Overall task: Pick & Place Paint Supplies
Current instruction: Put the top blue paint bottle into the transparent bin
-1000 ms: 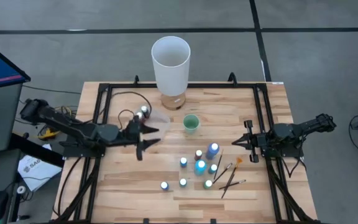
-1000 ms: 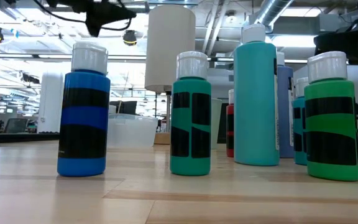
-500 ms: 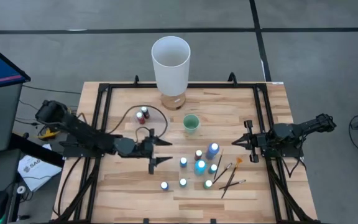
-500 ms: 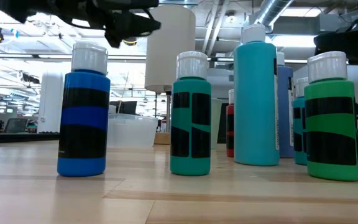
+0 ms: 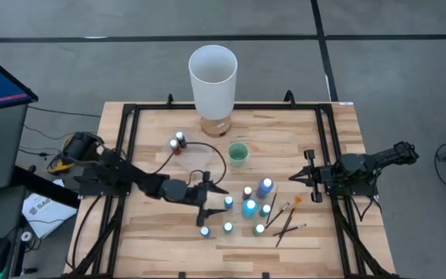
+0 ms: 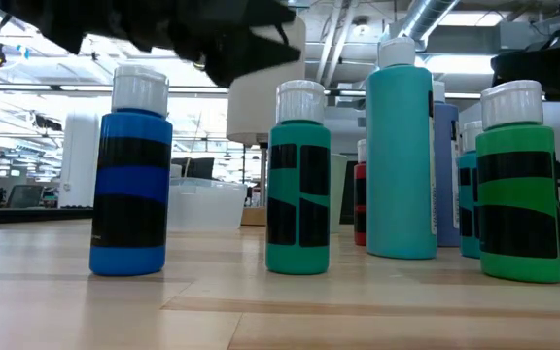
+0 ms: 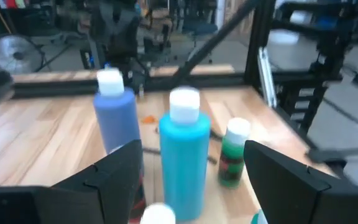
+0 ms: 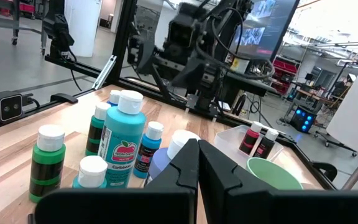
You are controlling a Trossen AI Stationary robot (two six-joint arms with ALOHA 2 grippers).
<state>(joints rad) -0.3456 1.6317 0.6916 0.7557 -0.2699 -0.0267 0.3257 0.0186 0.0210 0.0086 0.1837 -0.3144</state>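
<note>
The right gripper point(image 8: 197, 163) has its two dark fingers pressed together. Just past them stand small white-capped paint bottles, a big teal bottle point(image 8: 121, 146) and a green bottle point(image 8: 46, 160) among them. A green cup point(image 8: 275, 173) sits near two small red bottles point(image 8: 258, 141), and the other arm point(image 8: 194, 46) is farther back.
</note>
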